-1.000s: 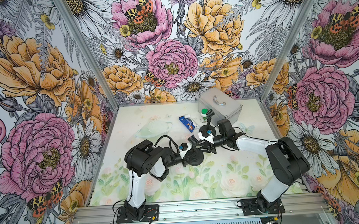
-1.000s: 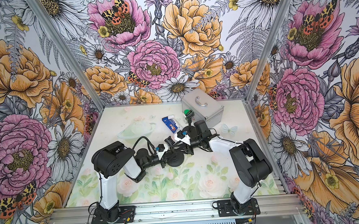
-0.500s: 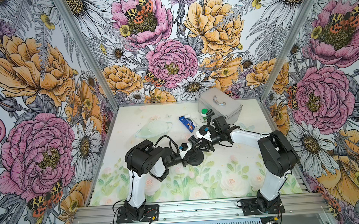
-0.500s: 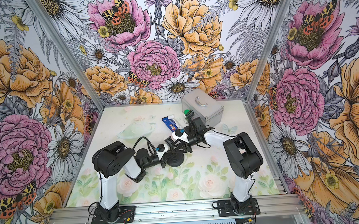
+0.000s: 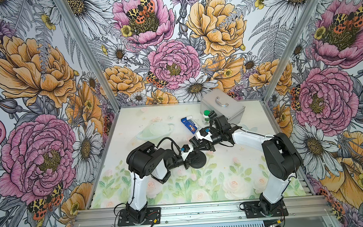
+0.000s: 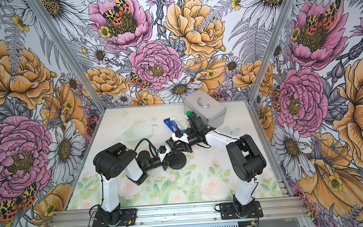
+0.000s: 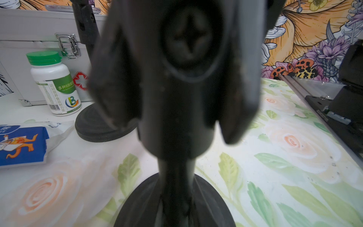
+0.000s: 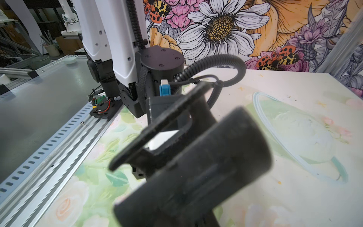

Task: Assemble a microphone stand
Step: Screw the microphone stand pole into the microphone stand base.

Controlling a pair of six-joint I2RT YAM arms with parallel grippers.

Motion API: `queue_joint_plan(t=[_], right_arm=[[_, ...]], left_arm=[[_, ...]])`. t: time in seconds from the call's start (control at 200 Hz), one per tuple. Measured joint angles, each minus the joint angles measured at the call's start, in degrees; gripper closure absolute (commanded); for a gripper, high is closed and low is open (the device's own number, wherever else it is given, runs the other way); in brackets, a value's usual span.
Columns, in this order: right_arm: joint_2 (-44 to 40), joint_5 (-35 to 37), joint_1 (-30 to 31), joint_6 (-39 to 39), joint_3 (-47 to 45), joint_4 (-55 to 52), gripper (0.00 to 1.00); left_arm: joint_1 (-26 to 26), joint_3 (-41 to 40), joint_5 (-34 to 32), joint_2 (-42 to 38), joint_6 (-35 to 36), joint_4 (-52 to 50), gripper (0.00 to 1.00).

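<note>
A black microphone stand stands upright mid-table on its round base (image 5: 200, 161) (image 6: 180, 161). My left gripper (image 5: 189, 158) (image 6: 168, 159) is shut on the stand's post (image 7: 176, 173) low down, just above the base (image 7: 212, 206). The black microphone clip (image 7: 186, 59) (image 8: 196, 167) sits at the top of the post. My right gripper (image 5: 200, 147) (image 6: 177, 147) reaches in from the right and is shut on that clip. The clip fills the near part of the right wrist view and hides the fingers there.
A silver case (image 5: 223, 107) stands at the back right. In front of it are a green-capped white bottle (image 5: 206, 117) and a blue packet (image 5: 188, 124). A second black round base (image 7: 102, 125) sits beside the bottle. The metal rail (image 5: 192, 211) runs along the front edge.
My right arm's elbow has drawn in to the left. Its wrist has turned at the clip and its jaws have closed in. The left arm and the stand have stayed put.
</note>
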Motion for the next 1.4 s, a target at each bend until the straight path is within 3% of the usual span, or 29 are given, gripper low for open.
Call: queue_joint_plan(t=[0.095,0.195,0.315,0.415,0.585,0.655,0.74,0.786,0.901,1.026,1.101,1.236,1.396], right_arm=[[-3.34,5.4,1.16,4.57,-3.67,4.57,1.0],[-9.66,14.69,3.61,15.78,-14.32,21.18,1.0],[-14.36,30.23,7.45,31.54,-27.5,44.87,1.0],[-14.32,46.03,13.25,40.11,-34.21,59.41,1.0],[-7.69,79.32,27.47,46.21,-38.6,78.07,1.0],[-4.7,87.27,30.53,46.97,-38.66,83.12,1.0],[-3.98,92.02,32.11,47.47,-39.23,85.4,1.0],[-4.17,92.5,32.17,47.71,-39.63,85.68,0.96],[-7.1,87.76,30.12,46.07,-41.22,83.82,0.49],[-14.21,77.46,25.68,43.08,-41.99,74.42,0.34],[-18.32,72.17,23.67,40.65,-41.11,68.22,0.01],[-21.4,60.52,19.32,35.36,-40.57,61.44,0.0],[-20.17,40.15,7.08,31.41,-35.89,48.78,0.07]], left_arm=[[0.0,0.0,0.22,0.07,0.17,0.02,0.8],[0.04,-0.02,0.63,0.17,0.87,0.11,0.79],[0.02,0.0,0.5,0.35,0.98,0.31,0.8],[0.02,0.0,0.15,0.35,0.59,0.24,0.8],[0.09,-0.17,-0.04,0.35,0.5,0.22,0.8],[0.07,-0.28,-0.22,0.35,0.55,0.26,0.8],[-0.11,-0.28,-0.26,0.35,1.01,0.28,0.8],[-0.24,-0.26,-0.33,0.35,1.27,0.28,0.81],[-0.57,-0.35,-0.57,0.33,2.62,0.44,0.82],[-0.39,-0.33,-1.03,0.33,2.25,0.42,0.82],[-0.39,-0.33,-1.03,0.33,2.21,0.44,0.82],[-0.39,-0.33,-1.07,0.33,2.12,0.44,0.83],[-0.39,-0.33,-1.03,0.33,2.12,0.44,0.83]])
